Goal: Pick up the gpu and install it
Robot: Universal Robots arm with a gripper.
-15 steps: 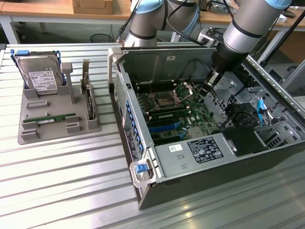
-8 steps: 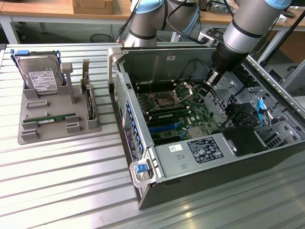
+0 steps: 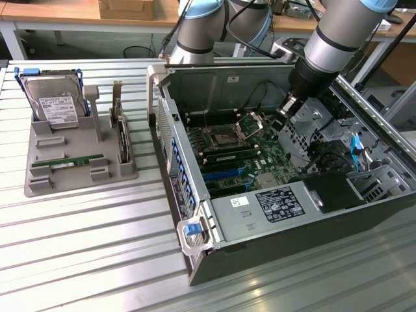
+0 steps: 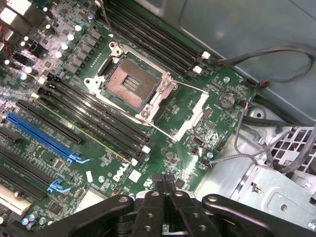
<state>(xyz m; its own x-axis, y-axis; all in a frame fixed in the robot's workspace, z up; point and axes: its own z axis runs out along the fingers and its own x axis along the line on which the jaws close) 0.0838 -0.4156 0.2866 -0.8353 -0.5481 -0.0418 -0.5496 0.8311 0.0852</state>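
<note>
My black pincer (image 4: 167,185) is clenched on nothing, its two fingers (image 4: 159,190) pressed together above the green motherboard (image 4: 89,148) of the open grey metal computer case (image 3: 260,221). It hangs close to the square silver processor socket (image 4: 131,84) with the long black memory slots (image 4: 94,116) beside it. In the exterior view, my grey arm (image 3: 338,42) reaches down into the far right part of the case. The long thin green circuit-board memory stick (image 3: 71,160) lies flat in the grey plastic holder tray (image 3: 78,179) on the ribbed metal table (image 3: 84,253), well apart at the exterior view's left, near a silver hard drive (image 3: 55,104) standing on edge.
</note>
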